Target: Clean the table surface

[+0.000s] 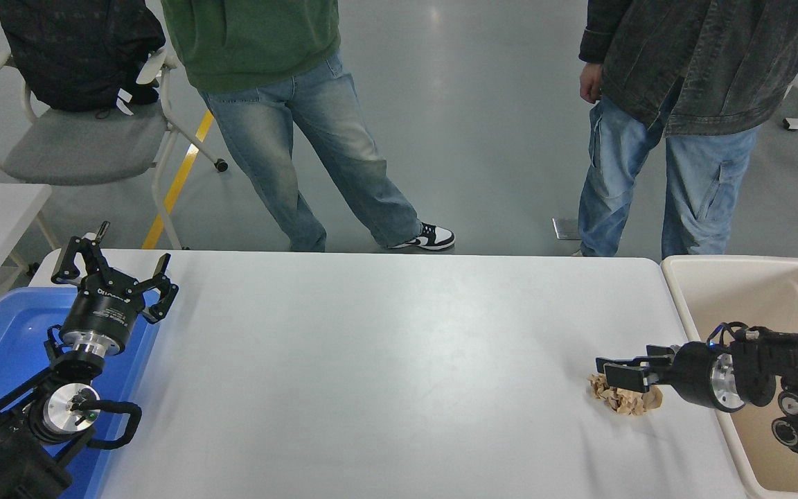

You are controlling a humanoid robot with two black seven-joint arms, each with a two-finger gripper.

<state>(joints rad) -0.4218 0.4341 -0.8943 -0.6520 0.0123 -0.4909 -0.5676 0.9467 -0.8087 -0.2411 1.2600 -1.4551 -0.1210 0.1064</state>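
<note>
Under the right tool (619,373) lies the crumpled brown paper.

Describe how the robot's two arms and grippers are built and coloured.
Both are black. The left gripper has jointed linkage fingers on a round black body with small white lettering, above a silver ring and a silver disc joint; a black cable loops beside it. The right gripper has flat black fingers on a rounded black wrist with a silver ring and thin cables.
</note>
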